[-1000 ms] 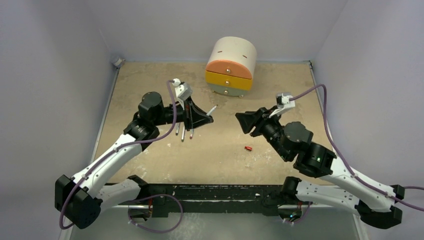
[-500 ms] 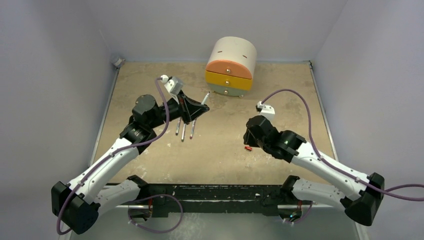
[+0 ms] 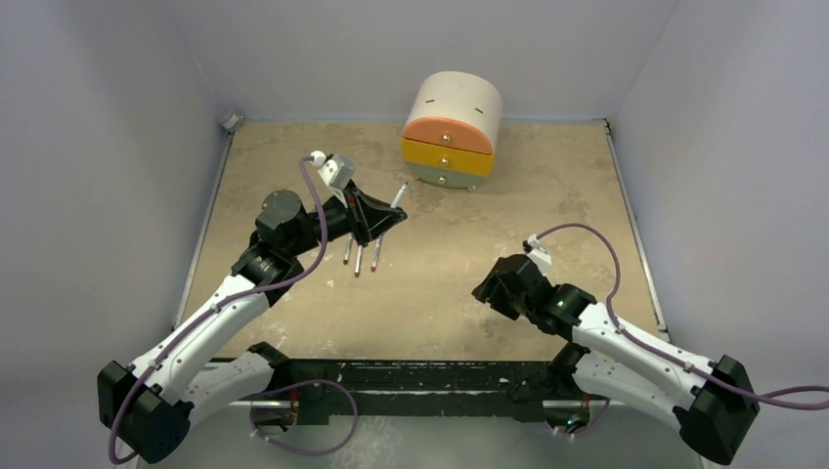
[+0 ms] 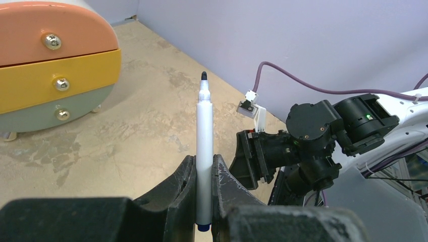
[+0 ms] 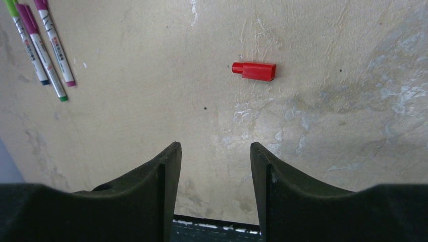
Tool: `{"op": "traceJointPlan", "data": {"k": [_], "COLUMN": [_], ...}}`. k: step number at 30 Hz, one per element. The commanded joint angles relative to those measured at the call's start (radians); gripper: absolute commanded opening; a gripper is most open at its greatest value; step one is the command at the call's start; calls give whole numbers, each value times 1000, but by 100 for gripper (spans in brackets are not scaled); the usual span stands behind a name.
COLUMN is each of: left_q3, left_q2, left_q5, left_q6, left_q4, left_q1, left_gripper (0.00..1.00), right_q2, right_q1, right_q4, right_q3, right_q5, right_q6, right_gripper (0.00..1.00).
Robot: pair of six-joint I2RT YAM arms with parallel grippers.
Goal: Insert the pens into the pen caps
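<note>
Left gripper (image 4: pixel 204 169): jaws clamped on slim grey-white marker pen (image 4: pixel 205 121), dark tip up, mid-frame. Right gripper (image 5: pixel 214 161): jaws apart; stubby red plastic cap (image 5: pixel 255 70) lies upper centre.

Top cam: red cap (image 5: pixel 255 70) is hidden, since the right gripper (image 5: pixel 214 146) head covers that spot. Only the right wrist cam shows it, ahead of the fingertips. Right jaw gap is unreadable from above.

Three pens (image 5: pixel 44 55), ahead-left of the right gripper: far ends are cut by the frame's top edge, and the barrel print is too small to read. From above, their ends nearest the left gripper (image 4: pixel 204 159) disappear behind it, and cap colours are hidden there.

Held pen (image 4: pixel 204 126): lower barrel is buried between the left fingers, and only the butt end peeks out below.

Drawer unit (image 4: pixel 50 65), ahead-left of the left gripper: clipped by the top and left edges.
</note>
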Motion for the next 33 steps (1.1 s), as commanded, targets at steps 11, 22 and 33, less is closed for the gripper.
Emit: {"op": "traceJointPlan", "data": {"k": [11, 22, 33], "left_q3": [-2, -3, -2], "left_q2": [-21, -11, -20], "left_q5": [-4, 13, -1], "left_q6": [1, -7, 11], "left_q4": [34, 49, 15], "left_q1": [-3, -3, -3], "left_gripper": [0, 0, 0], "right_q2": [128, 214, 334], "right_q1": [-139, -221, -228], "right_q4": [193, 300, 397], "right_q3": [-31, -56, -33], "right_q5": [-45, -96, -151], "right_q6": [-41, -104, -132], "right_gripper": [57, 60, 61]}}
